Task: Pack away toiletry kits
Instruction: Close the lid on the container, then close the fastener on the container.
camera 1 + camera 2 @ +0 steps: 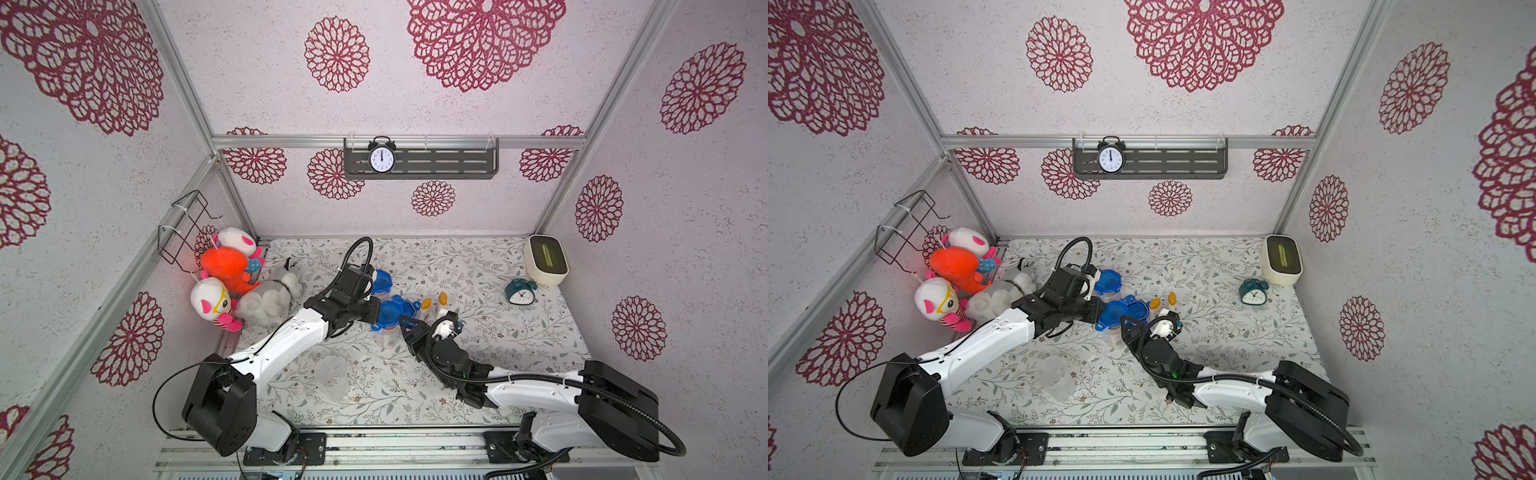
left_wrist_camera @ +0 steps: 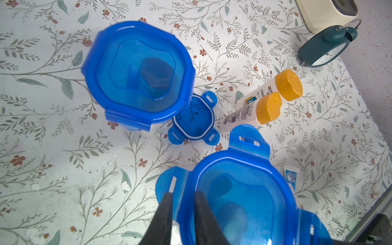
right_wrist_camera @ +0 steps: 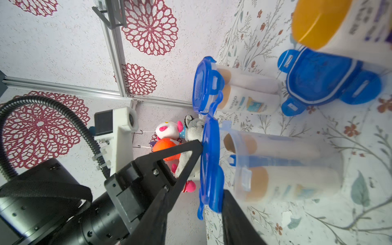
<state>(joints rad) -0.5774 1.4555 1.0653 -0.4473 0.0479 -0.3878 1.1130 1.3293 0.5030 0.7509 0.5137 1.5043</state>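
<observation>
I'm at the lid-closing step on the near cup [image 1: 386,338], which stands mid-worktop. Its blue lid [image 2: 244,191] is just above it, not yet on, with tabs still flared. My left hand [image 2: 184,194] is narrow and seems to nip the lid's rim, holding it up. My right hand [image 3: 196,191] stands open, one finger on each side of the lid's edge, gripping nothing.

Next, I judge, the lid must be set on the cup and a flared tab pressed against the cup wall until it latches, without tipping the cup.

The right wrist view shows the packed bottles [image 3: 256,184] and a toothbrush [image 3: 275,162] inside. Only the top views show the empty cup [image 1: 332,376]. The left wrist view adds a loose lid [image 2: 193,118], two spare bottles [image 2: 239,114] and a toothpaste tube [image 2: 291,176] on the worktop [image 2: 63,169].
</observation>
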